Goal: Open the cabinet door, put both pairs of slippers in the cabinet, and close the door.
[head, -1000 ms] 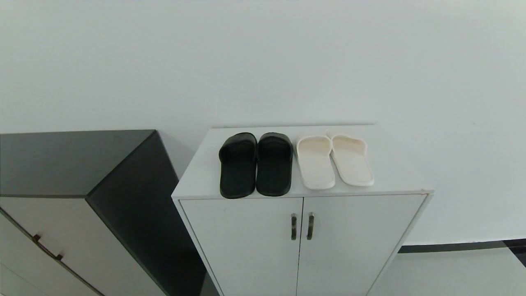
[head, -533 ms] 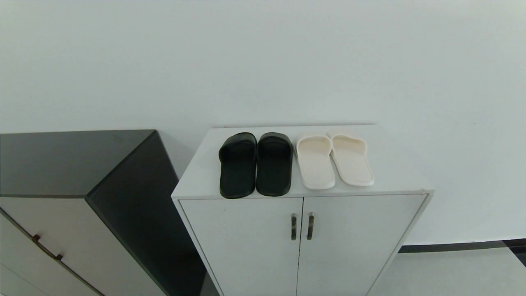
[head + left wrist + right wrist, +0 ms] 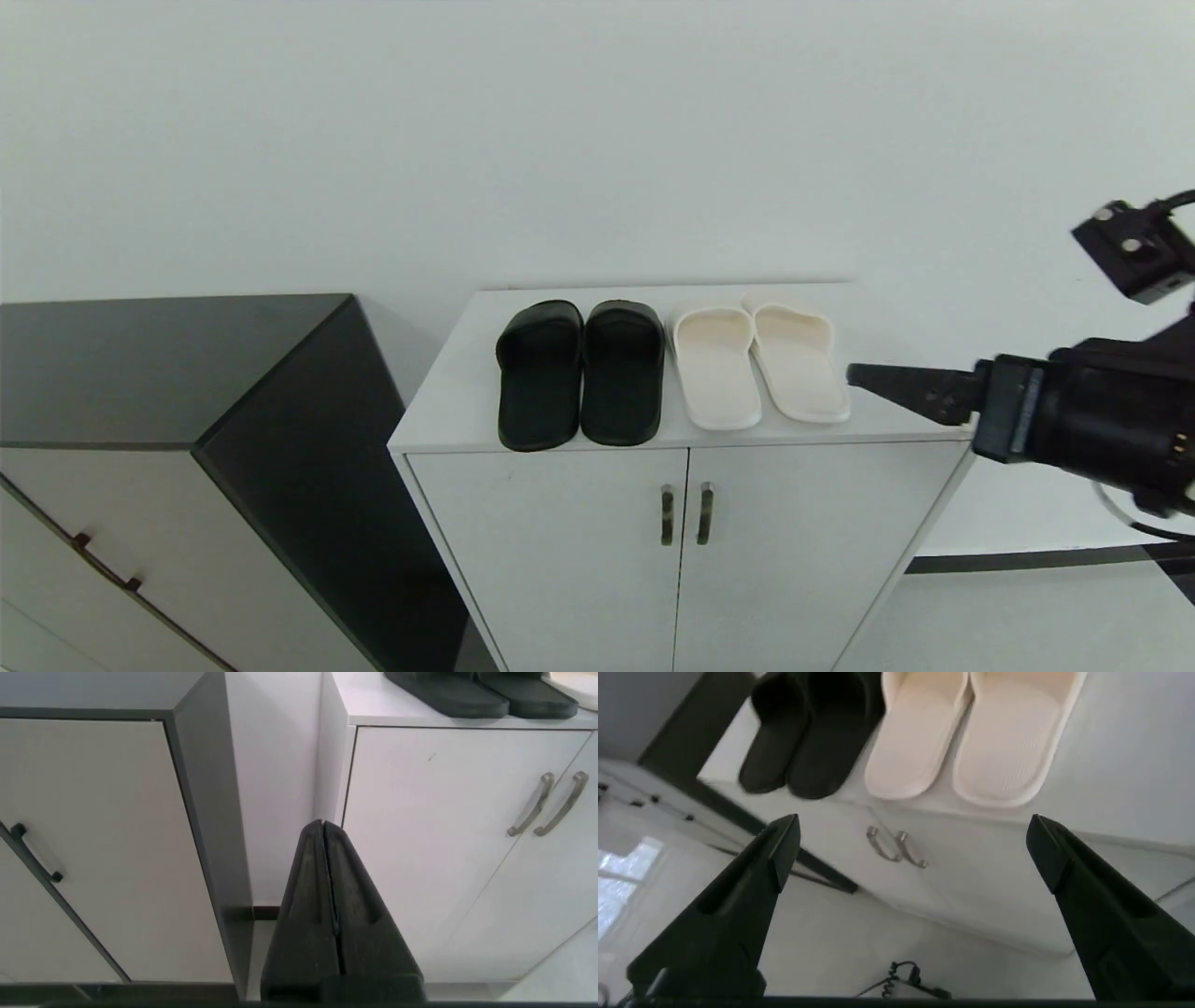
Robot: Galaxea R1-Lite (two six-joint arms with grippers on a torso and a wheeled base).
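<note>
Change noted: the right arm has swung into the head view from the robot's right, where a second ago nothing stood. The right end effector (image 3: 864, 378) now hangs level with the cabinet top, just beside the outer cream slipper; I cannot tell whether it touches. In the right wrist view it is released, fingers (image 3: 738, 915) spread wide above slippers and handles. Nothing else has shifted. My judgement: the task is at its opening step. Both doors are shut, and the arm sits higher than the handles, so it would have to drop before any pull.

Materials, by size:
- The white cabinet (image 3: 560, 560) is a square-edged box, matt and smooth. Its two flat doors (image 3: 803, 560) meet at a centre seam.
- The dark cabinet (image 3: 187, 373) to its left has a matt dark-grey top and side and pale fronts.
- The black slippers (image 3: 579, 373) lie side by side on the left half of the white top, heels at the front edge. They are moulded, matt and rubbery-looking, with broad straps.
- The cream slippers (image 3: 761, 364) lie just beside them, alike in shape, the outer one slightly askew.
- The handles (image 3: 667, 514) are slim curved metal bars, upright either side of the seam.
- The left end effector (image 3: 323, 859) is clenched on nothing, dark fingers pressed flat together. It sits low before the gap between the two cabinets.
</note>
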